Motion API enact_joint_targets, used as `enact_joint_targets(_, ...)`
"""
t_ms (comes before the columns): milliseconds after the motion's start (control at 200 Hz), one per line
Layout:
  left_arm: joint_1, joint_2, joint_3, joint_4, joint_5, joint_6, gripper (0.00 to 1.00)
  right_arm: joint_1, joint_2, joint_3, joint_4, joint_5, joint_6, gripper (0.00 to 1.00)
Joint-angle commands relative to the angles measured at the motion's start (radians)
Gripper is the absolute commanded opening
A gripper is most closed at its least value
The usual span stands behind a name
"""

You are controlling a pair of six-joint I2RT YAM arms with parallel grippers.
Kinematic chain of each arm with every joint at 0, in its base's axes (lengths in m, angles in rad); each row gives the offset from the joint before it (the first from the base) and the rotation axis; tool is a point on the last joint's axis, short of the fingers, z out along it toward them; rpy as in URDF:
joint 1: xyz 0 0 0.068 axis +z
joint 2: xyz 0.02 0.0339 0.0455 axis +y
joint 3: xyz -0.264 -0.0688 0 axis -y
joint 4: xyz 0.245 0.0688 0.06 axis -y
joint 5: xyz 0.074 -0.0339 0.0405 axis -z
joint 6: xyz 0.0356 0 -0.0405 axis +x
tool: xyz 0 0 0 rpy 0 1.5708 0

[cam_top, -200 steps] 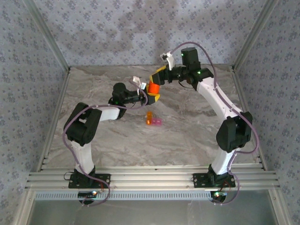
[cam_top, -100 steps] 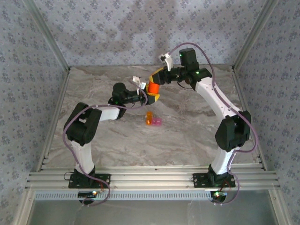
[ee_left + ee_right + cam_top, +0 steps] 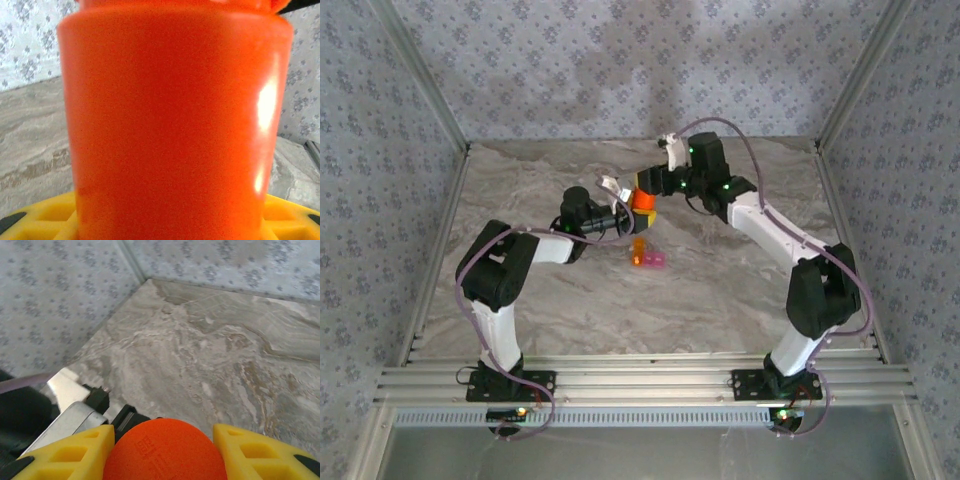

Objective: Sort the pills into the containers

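An orange-red bottle [image 3: 642,198] is held upright above the table, my left gripper [image 3: 638,211] shut round its body. In the left wrist view the bottle [image 3: 170,110] stands very close, with yellow fingers [image 3: 45,217] at its base. My right gripper [image 3: 645,184] comes from the right and is shut on the bottle's round orange cap [image 3: 165,452], which sits between its yellow fingers [image 3: 70,455]. The containers [image 3: 648,257], a tiny orange and pink joined pair, lie on the table just in front of the bottle. The pills are hidden.
The marble table [image 3: 720,290] is boxed in by patterned walls at the back and sides. A metal rail [image 3: 640,385] runs along the near edge by the arm bases. The far left corner of the table [image 3: 150,282] lies ahead in the right wrist view.
My right gripper has moved down over the bottle and closed on its cap. The left gripper keeps its hold and has drifted slightly towards the front.
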Motion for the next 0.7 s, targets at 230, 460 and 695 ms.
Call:
enact_joint_targets(230, 0.004, -0.084, 0.030, 0.100, -0.063, 0.034, 0.00, 0.059, 0.020, -0.058, 0.012, 0.137, 0.124, 0.34)
enact_joint_targets(460, 0.004, -0.078, 0.037, 0.090, -0.059, 0.035, 0.00, 0.038, 0.017, -0.028, -0.008, 0.101, 0.131, 0.39)
enact_joint_targets(695, 0.005, -0.066, 0.047, 0.075, -0.056, 0.039, 0.00, -0.015, -0.001, 0.044, -0.049, 0.014, 0.131, 0.58)
